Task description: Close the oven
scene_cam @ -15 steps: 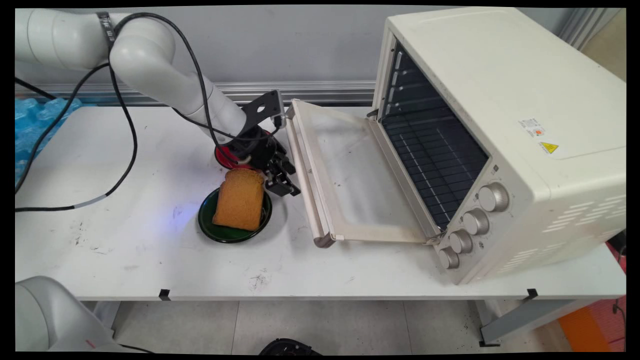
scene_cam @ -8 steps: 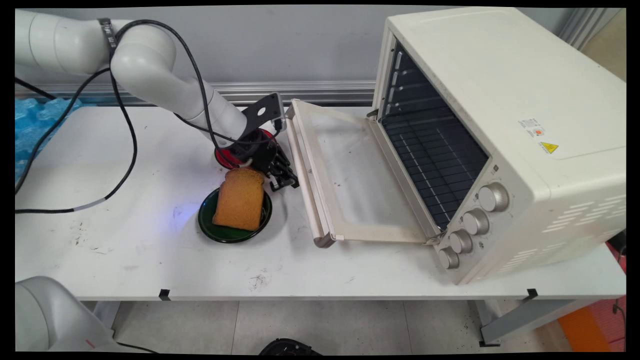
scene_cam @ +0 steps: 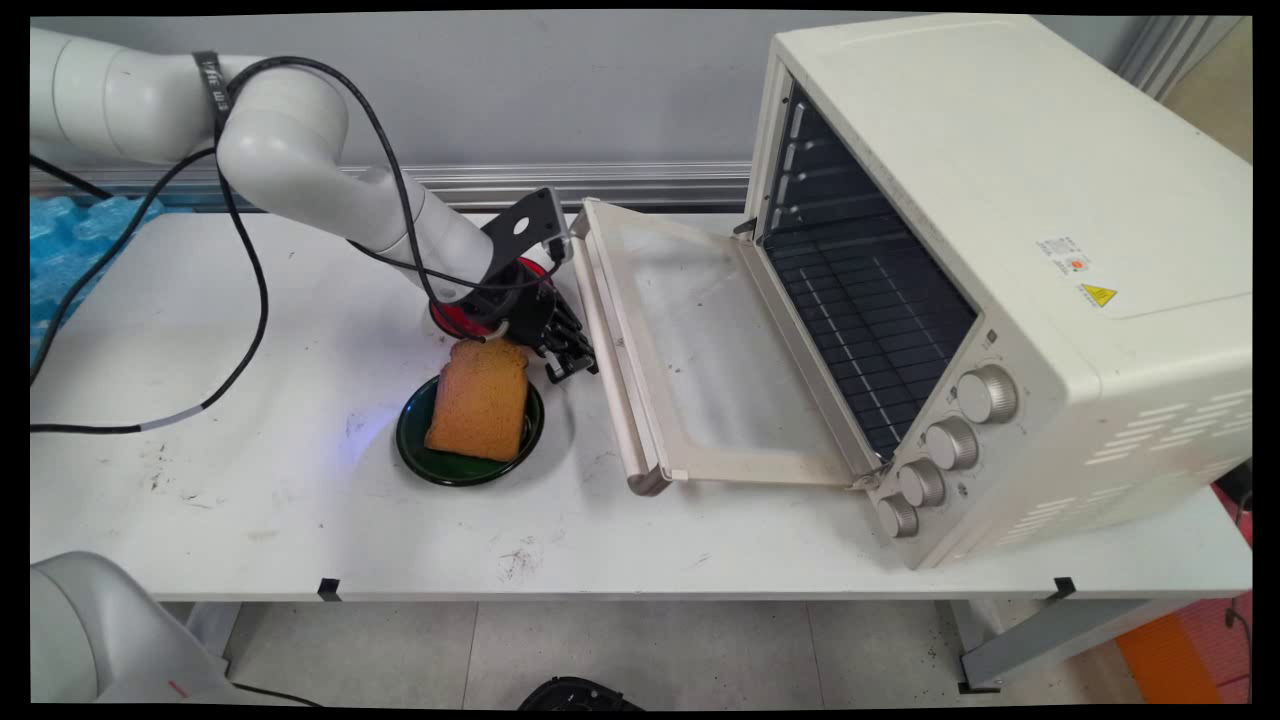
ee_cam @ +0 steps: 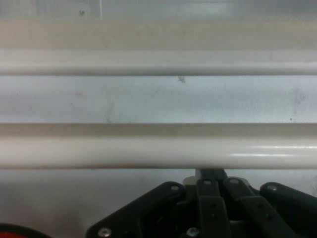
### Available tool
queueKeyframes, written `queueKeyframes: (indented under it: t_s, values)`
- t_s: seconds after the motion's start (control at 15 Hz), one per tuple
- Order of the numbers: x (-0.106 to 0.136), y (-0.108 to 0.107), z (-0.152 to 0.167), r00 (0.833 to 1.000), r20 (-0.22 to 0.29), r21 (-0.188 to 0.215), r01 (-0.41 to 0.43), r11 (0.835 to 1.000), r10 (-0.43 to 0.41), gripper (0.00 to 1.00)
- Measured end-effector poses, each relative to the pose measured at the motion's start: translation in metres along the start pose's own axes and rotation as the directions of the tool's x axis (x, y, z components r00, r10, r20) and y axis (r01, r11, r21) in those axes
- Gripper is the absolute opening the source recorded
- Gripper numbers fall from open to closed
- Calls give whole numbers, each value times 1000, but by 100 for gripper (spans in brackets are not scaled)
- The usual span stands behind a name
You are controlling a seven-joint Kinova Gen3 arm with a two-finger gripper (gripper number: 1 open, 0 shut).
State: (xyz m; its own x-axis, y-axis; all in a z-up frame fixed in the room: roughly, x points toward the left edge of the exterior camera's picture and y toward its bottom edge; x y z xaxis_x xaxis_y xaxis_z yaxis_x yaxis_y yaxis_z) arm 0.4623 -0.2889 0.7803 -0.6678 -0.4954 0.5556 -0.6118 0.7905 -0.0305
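Note:
My black gripper (scene_cam: 568,366) hangs low over the table, between a slice of brown bread (scene_cam: 480,400) and the handle (scene_cam: 603,345) of the open oven door (scene_cam: 700,330). The bread lies on a dark green plate (scene_cam: 414,452). In the hand view the gripper (ee_cam: 210,173) is shut with nothing between its fingers, and its tip sits just under the cream handle bar (ee_cam: 158,146). A red round thing (scene_cam: 450,318) lies partly hidden behind the hand, and its edge shows at the hand view's lower left (ee_cam: 15,232).
The cream toaster oven (scene_cam: 1000,200) fills the table's right side, its door folded down flat toward the left and dark racks (scene_cam: 860,290) inside. Black cables (scene_cam: 250,280) hang from the arm over the left of the table. Blue packing material (scene_cam: 70,240) lies at the far left.
The gripper's fingers have drawn together from open to shut, and the hand has shifted slightly beside the door handle. Bread, plate and oven have not moved.

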Motion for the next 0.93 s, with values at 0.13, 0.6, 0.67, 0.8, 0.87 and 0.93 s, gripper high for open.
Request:
queueKeyframes:
  t_s: [0.13,0.6,0.67,0.8,0.87,0.93]
  values:
    - [0,1,1,1000,-14,3,6,1000,-6,0]
    - [4,3,2,998,-61,11,13,1000,-12,0]
    - [4,3,1,998,-67,13,13,1000,-12,0]
    - [5,2,0,997,-78,16,12,1000,-10,0]
    - [6,1,-1,996,-84,18,10,1000,-9,0]
    - [6,0,-3,996,-90,21,9,1000,-7,0]
